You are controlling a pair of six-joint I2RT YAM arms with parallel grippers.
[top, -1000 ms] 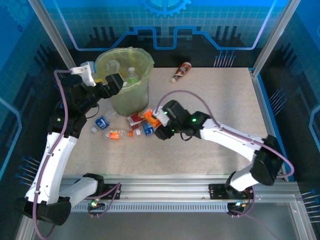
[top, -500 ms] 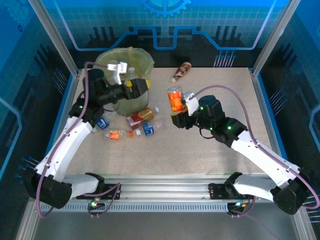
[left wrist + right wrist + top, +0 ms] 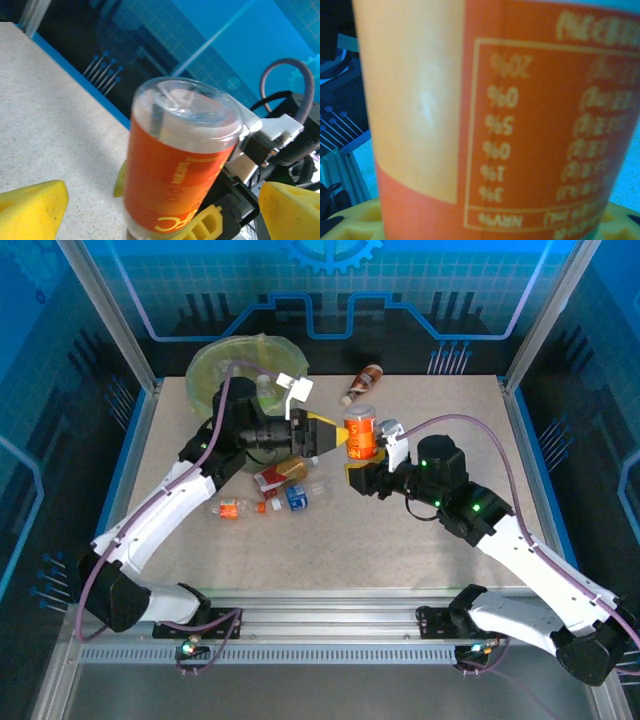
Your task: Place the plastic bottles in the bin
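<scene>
The bin (image 3: pixel 215 368) is standing at the far left corner of the table (image 3: pixel 440 410). The upright bottle (image 3: pixel 359 433) is sitting mid-table, clear of the surface, in the right gripper (image 3: pixel 360 465), with the left gripper (image 3: pixel 328 436) just to its left. The bottle cluster (image 3: pixel 284 480) is lying before the bin. The lone bottle (image 3: pixel 362 384) is lying near the far edge, right of the bin.

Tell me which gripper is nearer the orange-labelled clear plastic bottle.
Right. The right gripper is clamped on the orange-labelled bottle's lower end; the left gripper hangs open close beside it, fingers apart from it.
</scene>
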